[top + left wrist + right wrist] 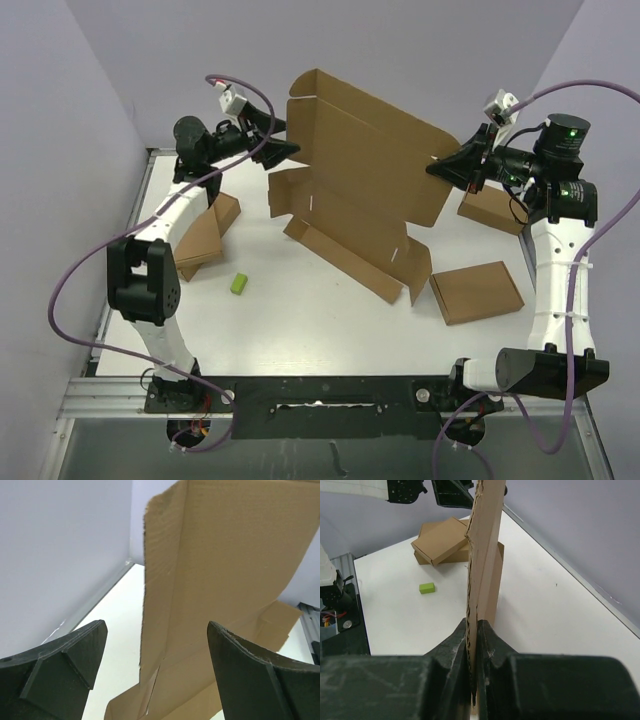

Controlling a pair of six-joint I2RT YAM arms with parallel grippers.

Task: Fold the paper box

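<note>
The paper box (pixel 360 185), a large brown die-cut cardboard piece, stands tilted up in the middle of the table, its lower flaps resting on the surface. My right gripper (pixel 440 168) is shut on its right edge; in the right wrist view the cardboard edge (pixel 480 555) runs up from between the jaws of this gripper (pixel 473 630). My left gripper (pixel 290 150) hangs open just left of the box's upper left edge, not yet gripping it. In the left wrist view this left gripper (pixel 157 645) has wide-apart fingers that frame the box's panel (pixel 225 570), with its left edge between them.
A small green block (pixel 239 284) lies on the white table (pixel 300 320) at the left. Flat brown boxes lie at the left (pixel 205 235), front right (pixel 477 292) and far right (pixel 492 210). Purple walls close in at back and sides.
</note>
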